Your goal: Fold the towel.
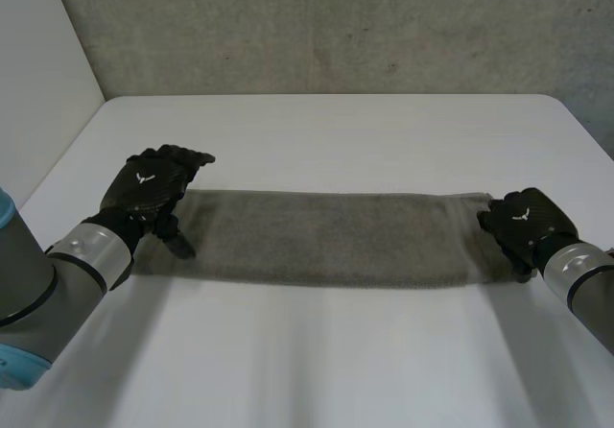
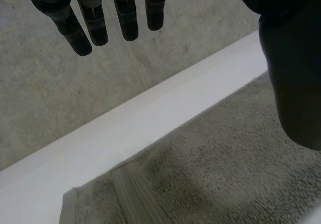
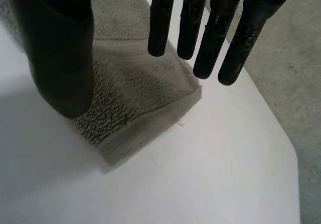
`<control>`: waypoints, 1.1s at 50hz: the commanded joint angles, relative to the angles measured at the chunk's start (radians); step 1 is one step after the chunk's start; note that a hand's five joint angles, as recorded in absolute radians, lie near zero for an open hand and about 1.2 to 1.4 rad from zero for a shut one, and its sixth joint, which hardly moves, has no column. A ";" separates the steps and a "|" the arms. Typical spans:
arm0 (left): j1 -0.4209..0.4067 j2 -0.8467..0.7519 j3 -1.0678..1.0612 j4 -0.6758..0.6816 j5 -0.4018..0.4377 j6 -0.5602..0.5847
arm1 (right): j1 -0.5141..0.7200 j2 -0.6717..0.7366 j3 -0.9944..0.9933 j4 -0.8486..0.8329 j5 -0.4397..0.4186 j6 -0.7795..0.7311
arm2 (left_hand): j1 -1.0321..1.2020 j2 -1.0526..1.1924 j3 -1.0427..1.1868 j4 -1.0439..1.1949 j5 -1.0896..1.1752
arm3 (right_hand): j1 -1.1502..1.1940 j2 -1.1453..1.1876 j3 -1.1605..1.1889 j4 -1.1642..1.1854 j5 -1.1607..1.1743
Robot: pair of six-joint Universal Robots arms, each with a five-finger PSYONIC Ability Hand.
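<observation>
Grey: one towel (image 1: 326, 236); left hand (image 1: 153, 186), right hand (image 1: 523, 222) at its two ends.

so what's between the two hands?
The towel, a long flat strip on the table, spanning from left hand to right hand, in the head view.

Left arm (image 1: 58, 265) comes in from the near left, forearm angled inward. Left hand (image 1: 153, 190) is palm down, back of hand up. Its fingers (image 2: 125, 13) are straight and side by side, thumb (image 2: 293, 58) set apart, nothing pinched. Right arm (image 1: 585, 284) comes in from the near right. Right hand (image 1: 523, 222) is palm down, fingers (image 3: 160, 23) straight, thumb (image 3: 62, 48) apart from them, no grip. The hands are well apart, roughly level with each other.
</observation>
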 commanded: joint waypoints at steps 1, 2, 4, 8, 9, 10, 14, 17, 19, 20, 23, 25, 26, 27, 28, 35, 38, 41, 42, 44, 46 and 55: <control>-0.001 0.000 -0.017 0.026 -0.002 0.004 | 0.000 0.097 -0.029 -0.017 0.012 -0.006 | -0.064 -0.055 -0.039 -0.058 -0.193 | 0.207 0.208 0.207 0.207 0.200; -0.001 0.000 -0.017 0.026 -0.002 0.004 | 0.000 0.097 -0.029 -0.017 0.012 -0.006 | -0.064 -0.055 -0.039 -0.058 -0.193 | 0.208 0.209 0.208 0.208 0.201; -0.001 0.000 -0.017 0.026 -0.002 0.004 | -0.003 0.105 -0.035 -0.020 0.015 -0.006 | -0.062 -0.052 -0.036 -0.055 -0.190 | 0.672 0.674 0.673 0.673 0.666; 0.000 0.001 -0.019 0.028 -0.002 0.004 | -0.019 0.092 -0.040 -0.026 0.015 -0.006 | -0.062 -0.052 -0.036 -0.055 -0.190 | 0.865 0.866 0.865 0.865 0.858; 0.000 0.003 -0.017 0.026 -0.002 0.004 | -0.036 0.077 -0.043 -0.029 0.023 -0.006 | -0.062 -0.052 -0.036 -0.055 -0.190 | 0.865 0.866 0.865 0.865 0.858; 0.000 0.003 -0.017 0.026 -0.002 0.004 | -0.036 0.077 -0.043 -0.029 0.023 -0.006 | -0.062 -0.052 -0.036 -0.055 -0.190 | 0.865 0.866 0.865 0.865 0.858; 0.000 0.011 -0.017 0.028 -0.002 0.002 | -0.102 0.001 -0.059 -0.040 0.044 -0.032 | -0.064 -0.055 -0.039 -0.058 -0.193 | 0.865 0.866 0.865 0.865 0.858; 0.000 0.017 -0.019 0.028 -0.004 0.002 | -0.173 -0.018 -0.082 -0.034 0.044 -0.087 | -0.064 -0.055 -0.039 -0.058 -0.193 | 0.865 0.866 0.865 0.865 0.858; 0.000 0.020 -0.019 0.026 -0.004 0.002 | -0.209 -0.014 -0.101 -0.023 0.047 -0.125 | -0.064 -0.055 -0.039 -0.058 -0.193 | 0.865 0.866 0.865 0.865 0.858; 0.000 0.024 -0.019 0.026 -0.004 0.001 | -0.248 -0.009 -0.122 -0.018 0.049 -0.167 | -0.064 -0.055 -0.039 -0.058 -0.193 | 0.865 0.866 0.865 0.865 0.858; 0.000 0.027 -0.019 0.028 -0.004 0.001 | -0.286 -0.004 -0.145 -0.015 0.051 -0.208 | -0.064 -0.055 -0.039 -0.058 -0.193 | 0.865 0.866 0.865 0.865 0.858; 0.000 0.032 -0.019 0.026 -0.006 -0.001 | -0.334 -0.007 -0.194 -0.005 0.058 -0.288 | -0.064 -0.055 -0.039 -0.058 -0.193 | 0.865 0.866 0.865 0.865 0.858; 0.000 0.032 -0.019 0.026 -0.006 -0.001 | -0.334 -0.007 -0.194 -0.005 0.058 -0.288 | -0.064 -0.055 -0.039 -0.058 -0.193 | 0.865 0.866 0.865 0.865 0.858; 0.000 0.035 -0.019 0.026 -0.006 -0.001 | -0.334 0.002 -0.220 0.005 0.064 -0.314 | -0.064 -0.055 -0.039 -0.058 -0.193 | 0.865 0.866 0.865 0.865 0.858; 0.000 0.037 -0.019 0.026 -0.006 -0.001 | -0.320 0.017 -0.245 0.017 0.078 -0.317 | -0.064 -0.055 -0.039 -0.058 -0.193 | 0.865 0.866 0.865 0.865 0.858; 0.000 0.037 -0.019 0.028 -0.006 -0.001 | -0.112 -0.022 -0.303 0.034 0.118 -0.195 | -0.064 -0.055 -0.039 -0.058 -0.193 | 0.865 0.866 0.865 0.865 0.858; 0.000 0.037 -0.019 0.028 -0.006 -0.001 | 0.033 -0.081 -0.322 0.029 0.117 -0.115 | -0.064 -0.055 -0.039 -0.058 -0.193 | 0.865 0.866 0.865 0.865 0.858; 0.000 0.037 -0.019 0.028 -0.007 -0.001 | 0.181 -0.099 -0.328 0.014 0.113 -0.069 | -0.064 -0.055 -0.039 -0.058 -0.193 | 0.865 0.866 0.865 0.865 0.858; 0.000 0.037 -0.019 0.028 -0.007 -0.001 | 0.181 -0.099 -0.328 0.014 0.113 -0.069 | -0.064 -0.055 -0.039 -0.058 -0.193 | 0.865 0.866 0.865 0.865 0.858; 0.002 0.037 -0.019 0.028 -0.009 -0.001 | 0.329 -0.087 -0.334 -0.018 0.112 -0.058 | -0.067 -0.058 -0.042 -0.061 -0.196 | 0.865 0.866 0.865 0.865 0.858; 0.002 0.035 -0.019 0.028 -0.009 -0.002 | 0.408 -0.070 -0.336 -0.041 0.112 -0.061 | -0.067 -0.058 -0.042 -0.061 -0.196 | 0.865 0.866 0.865 0.865 0.858; 0.003 0.032 -0.020 0.031 -0.009 -0.001 | 0.686 0.166 -0.369 -0.084 0.109 -0.078 | -0.070 -0.061 -0.045 -0.064 -0.199 | 0.865 0.866 0.865 0.865 0.858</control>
